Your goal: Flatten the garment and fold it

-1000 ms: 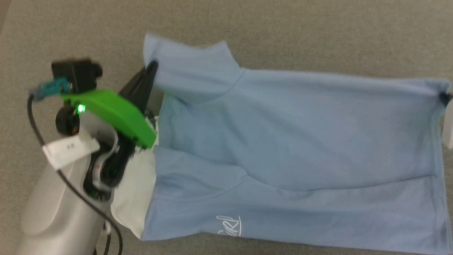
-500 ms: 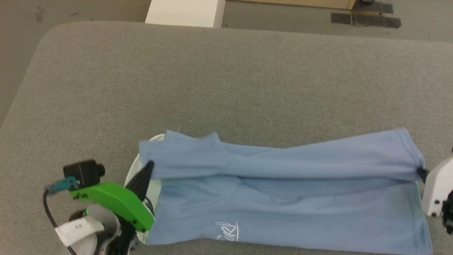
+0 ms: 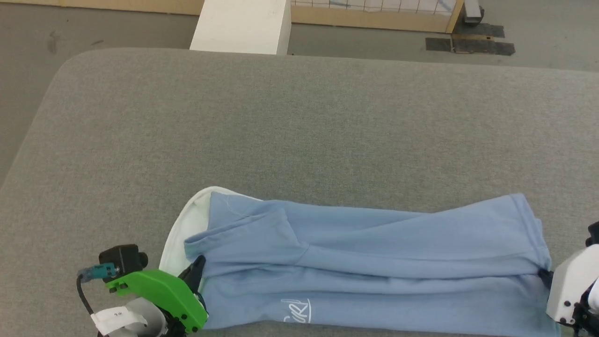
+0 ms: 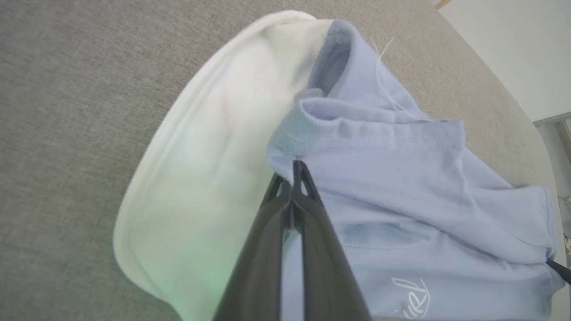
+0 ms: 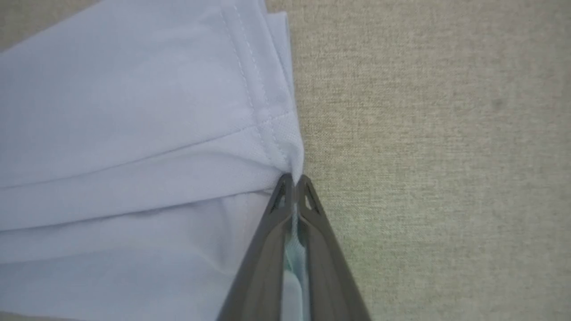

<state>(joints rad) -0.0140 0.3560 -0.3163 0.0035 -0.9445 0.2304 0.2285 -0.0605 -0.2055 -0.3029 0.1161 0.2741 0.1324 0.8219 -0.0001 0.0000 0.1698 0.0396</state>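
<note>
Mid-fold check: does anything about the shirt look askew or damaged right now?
Nothing damaged. The shirt is folded over unevenly: its top layer runs slanted, with the sleeve bunched near the left gripper. The white collar splays out past the fold, and a loose thread pokes up beside it.

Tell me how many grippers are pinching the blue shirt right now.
2. The left gripper is shut on a fold of the shirt beside its white collar; the right gripper is shut on the hemmed edge at the opposite end.
</note>
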